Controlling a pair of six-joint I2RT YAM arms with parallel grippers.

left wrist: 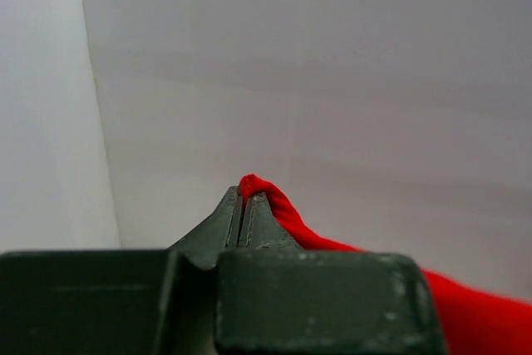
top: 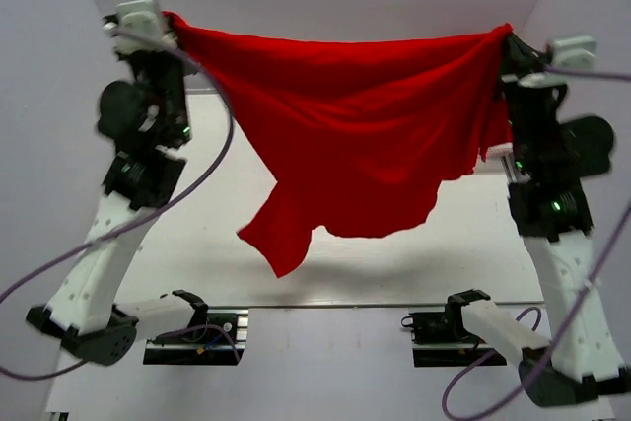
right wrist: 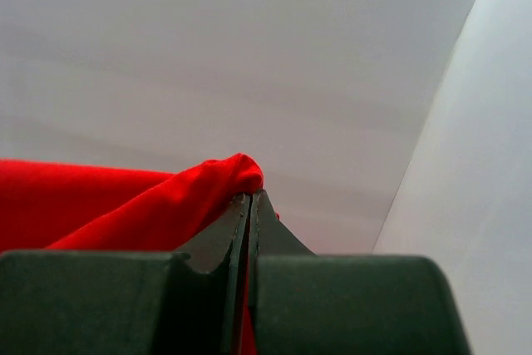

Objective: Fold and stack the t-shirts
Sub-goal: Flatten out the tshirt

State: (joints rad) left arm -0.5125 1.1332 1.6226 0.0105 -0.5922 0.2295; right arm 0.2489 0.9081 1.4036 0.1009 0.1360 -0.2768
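One bright red t-shirt [top: 355,135] hangs spread in the air between my two raised arms, its lower edge and a sleeve dangling above the white table [top: 197,244]. My left gripper [top: 175,23] is shut on the shirt's left top corner; in the left wrist view its closed fingertips pinch a red fold [left wrist: 270,201]. My right gripper [top: 505,35] is shut on the shirt's right top corner; in the right wrist view the cloth [right wrist: 150,201] bunches over the closed tips. No other shirt is in view.
White walls enclose the table at the back and on both sides. The two arm bases [top: 192,337] [top: 458,327] sit at the near edge. The shirt casts a shadow on the table below it.
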